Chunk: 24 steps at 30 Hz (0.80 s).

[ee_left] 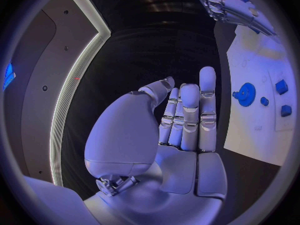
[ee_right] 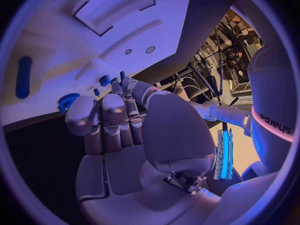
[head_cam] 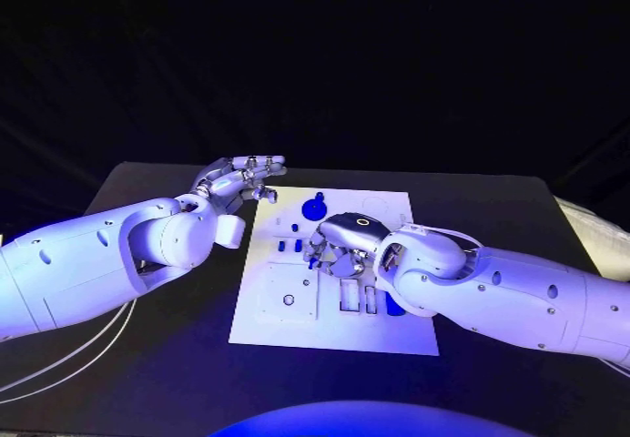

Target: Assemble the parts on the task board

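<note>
The white task board [head_cam: 329,319] lies in the middle of the black table. On its far part lie a blue gear [head_cam: 315,208] and three small blue parts [head_cam: 289,244]; a long blue part [head_cam: 394,306] lies near its right edge. My right hand [head_cam: 344,248] is well above the board's middle with its fingers pointing down. A small blue part [ee_right: 122,75] shows between the tips of its thumb and a finger. My left hand [head_cam: 244,177] is raised at the board's far left corner, fingers straight and holding nothing. The gear [ee_left: 244,94] lies beside it.
The board [ee_right: 94,45] has raised blocks and round holes near the right hand [ee_right: 119,120]. The long blue part [ee_right: 24,77] and the gear [ee_right: 67,103] lie off to its side. Bare black table [head_cam: 145,364] surrounds the board.
</note>
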Tool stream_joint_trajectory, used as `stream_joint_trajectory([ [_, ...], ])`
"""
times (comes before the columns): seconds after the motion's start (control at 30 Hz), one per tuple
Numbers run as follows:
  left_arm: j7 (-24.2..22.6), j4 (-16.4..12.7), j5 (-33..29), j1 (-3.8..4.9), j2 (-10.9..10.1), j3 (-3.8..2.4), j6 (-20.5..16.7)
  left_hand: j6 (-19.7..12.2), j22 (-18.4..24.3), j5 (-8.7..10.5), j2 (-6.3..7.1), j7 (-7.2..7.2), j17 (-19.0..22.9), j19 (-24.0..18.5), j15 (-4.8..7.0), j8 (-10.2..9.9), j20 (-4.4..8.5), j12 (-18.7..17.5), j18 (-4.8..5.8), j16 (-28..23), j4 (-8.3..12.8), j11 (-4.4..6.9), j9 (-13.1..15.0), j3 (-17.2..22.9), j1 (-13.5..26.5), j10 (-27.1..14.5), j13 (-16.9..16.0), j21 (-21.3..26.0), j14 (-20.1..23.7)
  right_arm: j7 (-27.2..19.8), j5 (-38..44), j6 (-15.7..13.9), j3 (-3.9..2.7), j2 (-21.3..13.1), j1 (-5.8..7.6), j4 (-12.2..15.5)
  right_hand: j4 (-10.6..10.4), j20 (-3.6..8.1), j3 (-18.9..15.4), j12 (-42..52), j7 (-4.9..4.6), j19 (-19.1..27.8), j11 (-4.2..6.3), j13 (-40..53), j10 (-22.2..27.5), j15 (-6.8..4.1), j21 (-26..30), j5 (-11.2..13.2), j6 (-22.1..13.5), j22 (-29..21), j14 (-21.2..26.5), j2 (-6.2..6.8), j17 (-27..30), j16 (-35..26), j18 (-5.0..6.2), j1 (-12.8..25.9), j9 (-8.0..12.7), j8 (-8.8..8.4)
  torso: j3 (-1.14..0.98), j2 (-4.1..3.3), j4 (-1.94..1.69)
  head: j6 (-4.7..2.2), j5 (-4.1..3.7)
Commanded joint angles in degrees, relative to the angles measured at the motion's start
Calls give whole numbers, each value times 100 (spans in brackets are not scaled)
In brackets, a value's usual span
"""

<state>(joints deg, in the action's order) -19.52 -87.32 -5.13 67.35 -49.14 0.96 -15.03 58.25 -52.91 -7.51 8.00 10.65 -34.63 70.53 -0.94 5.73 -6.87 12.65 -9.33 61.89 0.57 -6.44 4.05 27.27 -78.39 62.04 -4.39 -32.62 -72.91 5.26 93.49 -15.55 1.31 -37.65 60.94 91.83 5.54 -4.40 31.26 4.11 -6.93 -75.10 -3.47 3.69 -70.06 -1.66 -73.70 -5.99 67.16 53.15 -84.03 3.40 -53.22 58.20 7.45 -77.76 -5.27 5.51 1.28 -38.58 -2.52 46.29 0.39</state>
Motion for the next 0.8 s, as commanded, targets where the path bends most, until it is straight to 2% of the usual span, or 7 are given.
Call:
stream_joint_trajectory([
  [0.03, -27, -17, -18, 0, 24, -4, 104, -29, 8, -4, -14, 3, 5, -12, -24, 0, 12, 23, -111, -1, -1, 1, -6, -31, 5, -59, 4, 19, 34, -152, 206, 311, 6, 109, -79, -113, 7, -18, 45, -20, -35, 2, -19, 7, -20, 27, -19, -34, -9, 1, -187, 9, -1, 42, -75, -44, -5, -34, -4, -8, -8, 23, 38],
  [0.3, -20, -6, -18, 0, 43, -4, 127, -31, 9, -3, -15, 5, 6, -11, -26, 0, 11, 25, -110, 0, -3, -1, -6, -35, 8, -63, 5, 21, 34, -161, 302, 424, 21, 266, -203, -228, 13, -20, 52, -22, -39, 5, -21, 7, -17, 29, -19, -32, -12, -3, -188, 7, -8, 53, -74, -44, -5, -37, -8, -10, 3, 77, 73],
  [0.8, 9, 32, -17, -1, 34, -4, 158, -43, 21, 0, -19, 11, 20, -6, -35, -1, 4, 41, -107, 1, -17, -10, -7, -68, 37, -88, 9, 35, 40, -33, 537, 462, 23, 279, -228, -238, 29, -22, 61, -22, -43, 6, -22, 9, -18, 32, -23, -26, -13, 0, -188, 11, -4, 58, -73, -47, -5, -39, -13, -8, 7, 131, 94],
])
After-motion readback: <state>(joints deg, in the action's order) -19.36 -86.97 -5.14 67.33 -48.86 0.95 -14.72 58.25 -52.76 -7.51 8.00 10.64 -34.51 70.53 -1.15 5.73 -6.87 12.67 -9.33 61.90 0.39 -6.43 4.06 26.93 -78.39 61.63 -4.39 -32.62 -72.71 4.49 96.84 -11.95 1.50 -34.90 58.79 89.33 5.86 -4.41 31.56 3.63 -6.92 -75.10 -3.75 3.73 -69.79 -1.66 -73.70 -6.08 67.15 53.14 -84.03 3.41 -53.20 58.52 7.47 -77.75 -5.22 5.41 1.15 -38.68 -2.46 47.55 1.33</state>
